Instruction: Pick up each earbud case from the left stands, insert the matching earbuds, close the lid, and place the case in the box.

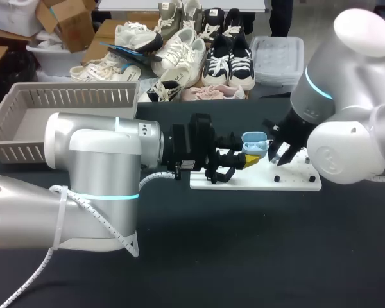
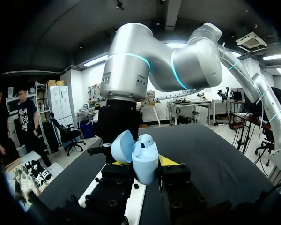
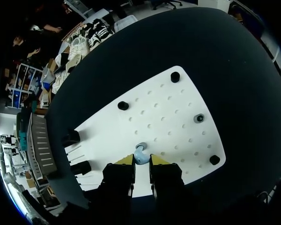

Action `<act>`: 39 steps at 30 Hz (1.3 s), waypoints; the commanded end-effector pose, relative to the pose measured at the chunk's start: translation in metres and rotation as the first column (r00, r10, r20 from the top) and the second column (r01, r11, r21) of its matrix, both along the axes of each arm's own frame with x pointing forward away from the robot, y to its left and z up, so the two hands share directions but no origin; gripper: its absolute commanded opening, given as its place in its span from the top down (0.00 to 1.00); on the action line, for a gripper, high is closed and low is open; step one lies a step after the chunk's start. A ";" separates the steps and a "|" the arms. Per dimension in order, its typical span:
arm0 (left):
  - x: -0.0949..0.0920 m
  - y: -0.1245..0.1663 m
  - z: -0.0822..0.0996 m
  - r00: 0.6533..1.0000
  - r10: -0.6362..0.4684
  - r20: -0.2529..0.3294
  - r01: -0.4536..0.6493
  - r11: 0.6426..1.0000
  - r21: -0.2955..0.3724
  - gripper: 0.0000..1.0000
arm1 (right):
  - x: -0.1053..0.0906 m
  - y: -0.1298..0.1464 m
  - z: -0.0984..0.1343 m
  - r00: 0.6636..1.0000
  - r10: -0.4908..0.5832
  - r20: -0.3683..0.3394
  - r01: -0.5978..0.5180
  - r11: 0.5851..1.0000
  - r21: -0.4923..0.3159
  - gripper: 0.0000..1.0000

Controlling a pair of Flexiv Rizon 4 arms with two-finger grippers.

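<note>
A light blue earbud case (image 2: 145,164) is held upright over the white board (image 1: 295,179), and my left gripper (image 2: 143,165) is shut on its body. Its lid (image 2: 122,146) hangs open and one earbud (image 2: 145,139) sits inside. In the head view the case (image 1: 254,142) is just left of my right gripper (image 1: 279,154). My right gripper (image 3: 141,161) points down at the board (image 3: 168,117). A light blue earbud (image 3: 140,153) lies on the board and fills the narrow gap between its yellow tips.
Black pegs (image 3: 123,105) stand on the board, and two black stands (image 3: 71,138) sit off its left end. A grey slatted basket (image 1: 25,122) is at the table's far left. Dark tabletop surrounds the board.
</note>
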State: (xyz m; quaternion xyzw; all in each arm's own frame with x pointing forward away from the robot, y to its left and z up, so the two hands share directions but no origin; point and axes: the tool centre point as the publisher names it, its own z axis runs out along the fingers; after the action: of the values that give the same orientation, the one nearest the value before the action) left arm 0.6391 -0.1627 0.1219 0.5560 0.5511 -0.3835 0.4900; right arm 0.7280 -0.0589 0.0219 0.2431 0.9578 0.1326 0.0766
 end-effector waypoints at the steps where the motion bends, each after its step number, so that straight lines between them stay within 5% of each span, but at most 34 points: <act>1: -0.003 -0.002 -0.001 1.000 0.020 0.007 -0.020 1.000 -0.004 1.00 | 0.003 0.003 -0.001 1.000 -0.001 -0.005 0.001 1.000 -0.005 1.00; 24: -0.003 -0.002 -0.001 1.000 0.020 0.007 -0.020 1.000 -0.004 1.00 | -0.015 -0.008 0.018 1.000 -0.001 0.026 0.001 1.000 -0.014 1.00; 39: -0.003 -0.002 -0.001 1.000 0.020 0.007 -0.020 1.000 -0.004 1.00 | -0.049 -0.042 0.032 0.982 0.188 0.018 -0.185 0.979 -0.085 1.00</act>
State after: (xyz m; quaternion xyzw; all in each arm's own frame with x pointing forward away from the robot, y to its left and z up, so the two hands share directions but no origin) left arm 0.6390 -0.1627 0.1219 0.5560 0.5511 -0.3835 0.4900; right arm 0.6922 -0.0919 0.0465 0.1565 0.9790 0.0996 0.0842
